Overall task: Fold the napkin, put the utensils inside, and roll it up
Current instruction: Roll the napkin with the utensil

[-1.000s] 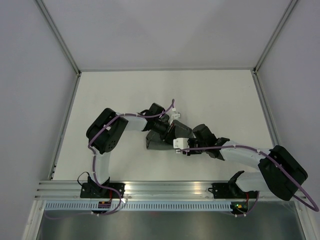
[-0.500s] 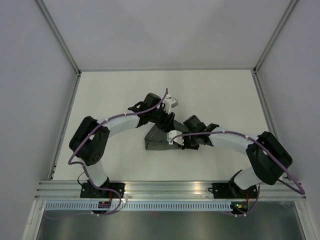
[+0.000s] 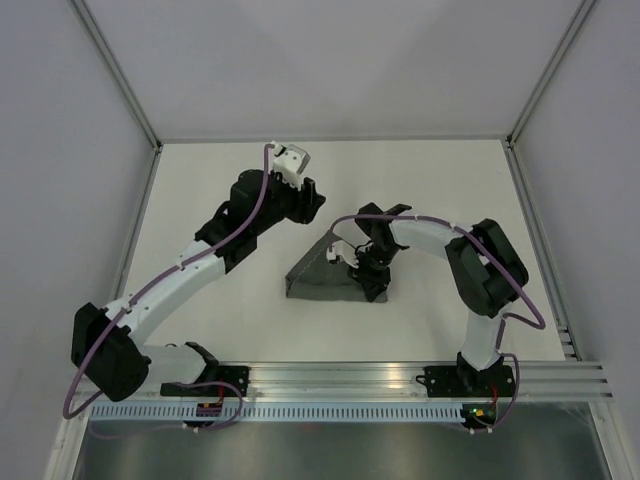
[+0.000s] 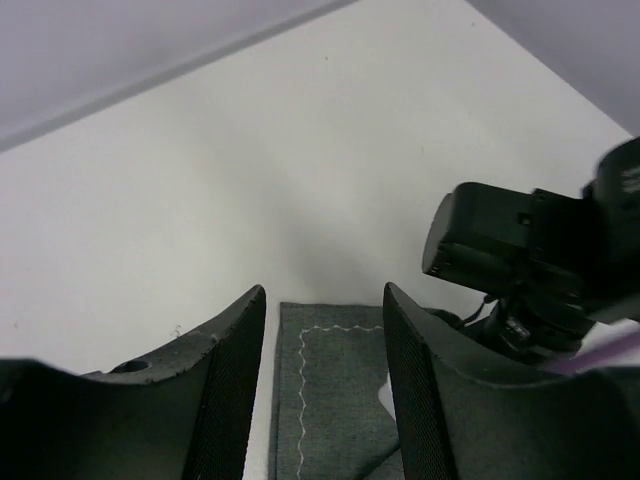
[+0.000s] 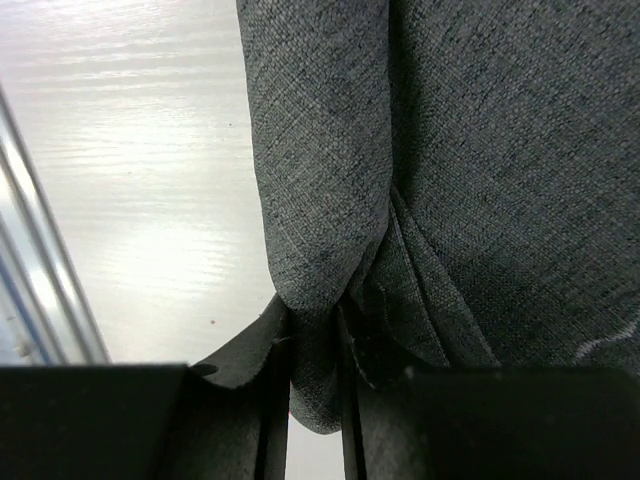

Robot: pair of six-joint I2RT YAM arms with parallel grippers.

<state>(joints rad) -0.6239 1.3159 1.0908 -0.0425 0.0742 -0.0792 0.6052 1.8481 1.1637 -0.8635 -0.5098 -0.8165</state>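
The dark grey napkin lies on the white table as a folded triangle. My right gripper is at its right edge, shut on a bunched fold of the cloth, as the right wrist view shows with the napkin filling much of the frame. My left gripper is open and empty, raised off the cloth on its far left side. In the left wrist view a napkin corner with its pale stitched line shows between the fingers. The fork is out of view.
The right arm's wrist sits close in front of the left gripper. An aluminium rail runs along the near edge. Grey walls and frame posts enclose the table on three sides.
The left arm has stretched out and lifted its gripper off the napkin, moving it toward the far side of the table. The right gripper has stayed at the cloth's right edge. The napkin now shows as a triangle.
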